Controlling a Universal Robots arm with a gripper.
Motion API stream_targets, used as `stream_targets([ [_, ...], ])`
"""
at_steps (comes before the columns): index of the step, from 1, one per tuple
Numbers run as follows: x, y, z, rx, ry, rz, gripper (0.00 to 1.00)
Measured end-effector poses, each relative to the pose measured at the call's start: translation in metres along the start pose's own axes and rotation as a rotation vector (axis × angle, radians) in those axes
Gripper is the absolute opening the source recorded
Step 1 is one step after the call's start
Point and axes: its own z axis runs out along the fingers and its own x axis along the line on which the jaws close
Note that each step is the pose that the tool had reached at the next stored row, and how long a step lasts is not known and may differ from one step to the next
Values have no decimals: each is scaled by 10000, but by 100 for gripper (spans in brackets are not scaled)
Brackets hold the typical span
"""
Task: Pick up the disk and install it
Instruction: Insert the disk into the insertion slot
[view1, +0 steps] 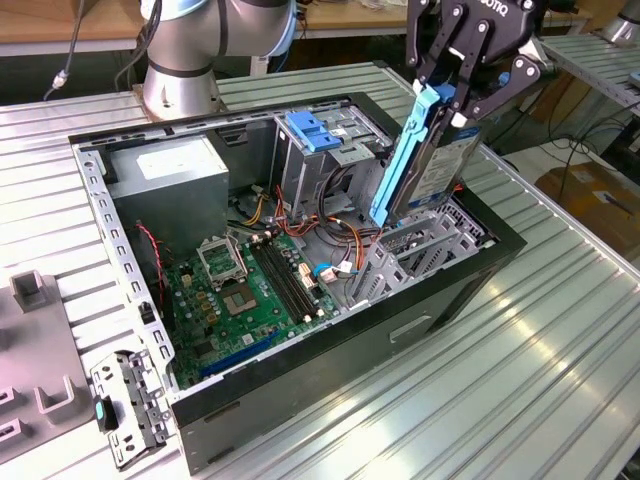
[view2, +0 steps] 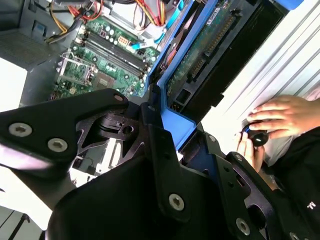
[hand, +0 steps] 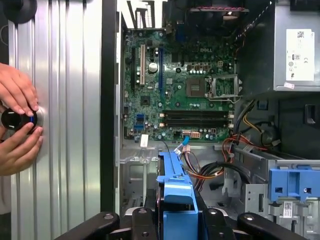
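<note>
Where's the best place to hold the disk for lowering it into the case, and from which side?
Its top end, from above, where the gripper has it now. The disk stands on end, tilted, lower end pointing into the open computer case. Its flat faces offer parallel surfaces to clamp, and the lower end is left free to go in.

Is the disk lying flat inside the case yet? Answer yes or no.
No: in the exterior view the gripper holds the disk nearly upright over the open case.
</note>
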Motion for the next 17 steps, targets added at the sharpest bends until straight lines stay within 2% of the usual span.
stream_targets([
  [3,0,-107,31,-1,7,51,37],
  [5,11,-119,73,-1,8,118,37],
  [6,47,-128,124,-2,10,157,37],
  [8,74,-167,169,-2,9,160,37],
  [11,79,-169,196,-2,8,159,37],
  [17,81,-169,205,-2,8,159,37],
])
